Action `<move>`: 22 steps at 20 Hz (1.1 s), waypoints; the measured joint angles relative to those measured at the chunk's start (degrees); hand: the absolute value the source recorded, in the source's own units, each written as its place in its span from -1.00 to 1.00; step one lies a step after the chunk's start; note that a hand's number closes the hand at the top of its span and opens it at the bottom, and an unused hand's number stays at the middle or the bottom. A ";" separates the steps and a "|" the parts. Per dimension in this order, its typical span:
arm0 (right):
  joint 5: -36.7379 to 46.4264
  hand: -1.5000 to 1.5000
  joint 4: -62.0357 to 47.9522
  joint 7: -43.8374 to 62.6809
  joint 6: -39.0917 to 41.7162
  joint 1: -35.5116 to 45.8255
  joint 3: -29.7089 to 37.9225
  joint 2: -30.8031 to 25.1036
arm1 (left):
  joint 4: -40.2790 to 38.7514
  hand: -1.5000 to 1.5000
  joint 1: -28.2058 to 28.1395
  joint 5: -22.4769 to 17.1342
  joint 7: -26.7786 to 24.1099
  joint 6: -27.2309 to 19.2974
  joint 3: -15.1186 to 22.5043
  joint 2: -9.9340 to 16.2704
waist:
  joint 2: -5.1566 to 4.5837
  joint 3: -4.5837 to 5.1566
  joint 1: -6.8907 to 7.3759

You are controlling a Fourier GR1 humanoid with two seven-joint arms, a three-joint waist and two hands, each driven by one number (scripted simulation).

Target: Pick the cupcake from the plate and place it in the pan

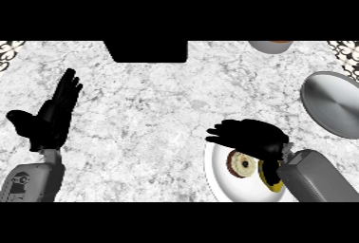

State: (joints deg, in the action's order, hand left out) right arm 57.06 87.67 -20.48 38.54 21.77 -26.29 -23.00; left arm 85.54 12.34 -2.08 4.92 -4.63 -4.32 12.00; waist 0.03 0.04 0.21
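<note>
Right hand [251, 136] open over plate [219, 178], lining up on cupcake [242, 163], nothing held yet. Pan [336, 104] at 2 o'clock. Left hand [51, 118] open, resting at 9.

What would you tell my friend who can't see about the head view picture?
The right robot hand hovers open over a white plate holding a cupcake lying on its side. A grey pan sits at the counter's right edge, and the left robot hand rests open at the left.
</note>
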 measured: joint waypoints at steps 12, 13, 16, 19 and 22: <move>5.28 1.00 -3.92 -3.65 -1.17 -0.74 -2.43 1.89 | 0.74 0.00 -0.42 1.70 0.21 -0.02 0.01 -1.37 | 0.27 0.30 0.10; 5.69 1.00 -3.18 -3.89 -1.68 -1.20 -3.35 2.14 | 0.24 0.00 -0.03 1.85 0.19 -0.09 -0.19 -1.28 | 0.30 0.33 0.02; 6.64 1.00 -3.98 -6.01 -3.86 -0.59 -4.33 2.28 | -1.08 0.00 0.80 1.79 -0.09 0.59 -0.76 -0.85 | 0.34 0.34 0.00; 7.55 1.00 -4.62 -7.96 -5.86 -1.09 -4.48 2.21 | -1.90 0.00 1.22 1.77 -0.85 0.76 -1.27 -0.97 | 0.46 0.40 0.01; 7.11 1.00 -5.72 -0.94 -4.05 -2.29 -0.77 5.84 | -1.96 0.00 1.12 1.36 -0.91 1.11 -1.73 -0.72 | 0.53 0.40 -0.41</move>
State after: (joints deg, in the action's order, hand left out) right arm 64.17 81.96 -21.42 34.49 19.48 -27.06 -17.16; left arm 83.58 13.46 -0.72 4.00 -3.52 -6.05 11.28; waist 0.56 0.44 -0.21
